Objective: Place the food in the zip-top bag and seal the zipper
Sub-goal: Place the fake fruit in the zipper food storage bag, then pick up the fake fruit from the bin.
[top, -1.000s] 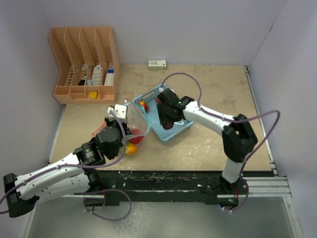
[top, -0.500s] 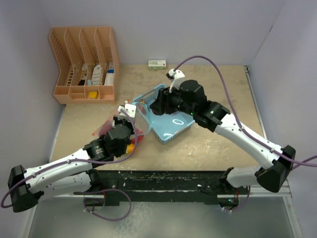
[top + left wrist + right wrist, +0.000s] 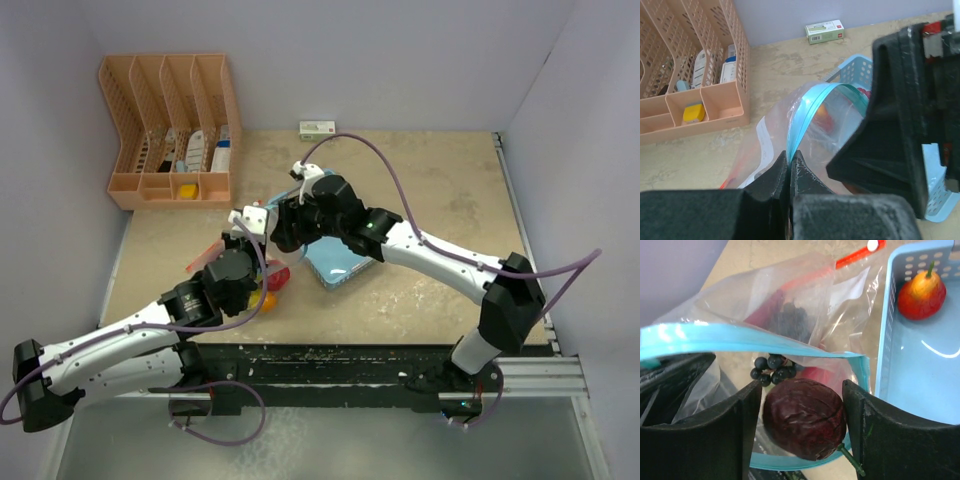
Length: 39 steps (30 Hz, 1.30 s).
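The clear zip-top bag (image 3: 268, 250) has a blue zipper rim (image 3: 812, 100) and stands open. My left gripper (image 3: 790, 156) is shut on that rim, at the bag's near side (image 3: 247, 232). My right gripper (image 3: 802, 390) is opening around a maroon wrinkled fruit (image 3: 805, 425) with a green stem, right over the bag's mouth (image 3: 283, 228). Dark purple grapes (image 3: 772, 369) and a red piece (image 3: 815, 374) lie inside the bag. An orange-red fruit (image 3: 921, 290) lies in the blue basket (image 3: 910, 390). A yellow-orange piece (image 3: 263, 298) shows low in the bag.
The blue basket (image 3: 345, 262) sits just right of the bag. The orange rack (image 3: 170, 130) with bottles stands at the back left. A small green-white box (image 3: 317, 129) lies by the back wall. A red strip (image 3: 855, 255) with a white slider lies beyond the bag.
My right arm has lifted out of the blue basket and swung left to the bag's mouth with the maroon fruit. My left gripper has kept hold of the rim.
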Available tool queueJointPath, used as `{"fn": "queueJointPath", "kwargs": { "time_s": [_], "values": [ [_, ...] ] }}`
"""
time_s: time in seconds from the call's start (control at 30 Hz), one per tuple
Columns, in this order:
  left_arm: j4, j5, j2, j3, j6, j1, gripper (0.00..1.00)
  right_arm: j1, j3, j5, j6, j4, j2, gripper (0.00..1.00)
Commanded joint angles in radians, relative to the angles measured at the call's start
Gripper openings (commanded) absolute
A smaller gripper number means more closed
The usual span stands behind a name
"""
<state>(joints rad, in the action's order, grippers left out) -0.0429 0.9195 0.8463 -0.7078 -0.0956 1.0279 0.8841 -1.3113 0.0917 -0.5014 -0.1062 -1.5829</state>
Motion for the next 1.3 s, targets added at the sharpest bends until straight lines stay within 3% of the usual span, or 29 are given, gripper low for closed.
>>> {"fn": "queueJointPath", "kwargs": {
  "time_s": [0.0, 0.13, 0.43, 0.53, 0.67, 0.8, 0.93, 1.27],
  "values": [
    [-0.008, 0.003, -0.023, -0.045, -0.031, -0.003, 0.00, 0.017, -0.112, -0.010, 0.001, 0.085, -0.009, 0.75],
    [0.001, 0.005, -0.028, -0.034, -0.033, -0.003, 0.00, 0.018, -0.098, 0.005, -0.003, 0.082, 0.002, 0.85],
    [-0.003, 0.018, -0.032, -0.042, -0.022, -0.004, 0.00, 0.018, -0.032, -0.097, 0.016, -0.023, 0.164, 0.84],
    [-0.020, 0.033, -0.064, -0.052, -0.006, -0.004, 0.00, 0.010, -0.011, -0.207, 0.048, -0.082, 0.225, 0.82],
    [-0.016, 0.053, -0.111, -0.054, 0.029, -0.003, 0.00, -0.054, 0.009, -0.257, 0.046, -0.150, 0.249, 0.80],
    [-0.018, 0.074, -0.142, -0.054, 0.048, -0.003, 0.00, -0.150, -0.034, -0.249, 0.035, -0.231, 0.138, 0.79],
    [-0.026, 0.081, -0.160, -0.051, 0.042, -0.004, 0.00, -0.168, -0.145, -0.268, 0.103, -0.279, -0.048, 0.80],
    [-0.069, 0.087, -0.194, -0.053, 0.017, -0.003, 0.00, -0.235, -0.290, -0.297, 0.157, -0.215, -0.343, 0.80]
  ]
}}
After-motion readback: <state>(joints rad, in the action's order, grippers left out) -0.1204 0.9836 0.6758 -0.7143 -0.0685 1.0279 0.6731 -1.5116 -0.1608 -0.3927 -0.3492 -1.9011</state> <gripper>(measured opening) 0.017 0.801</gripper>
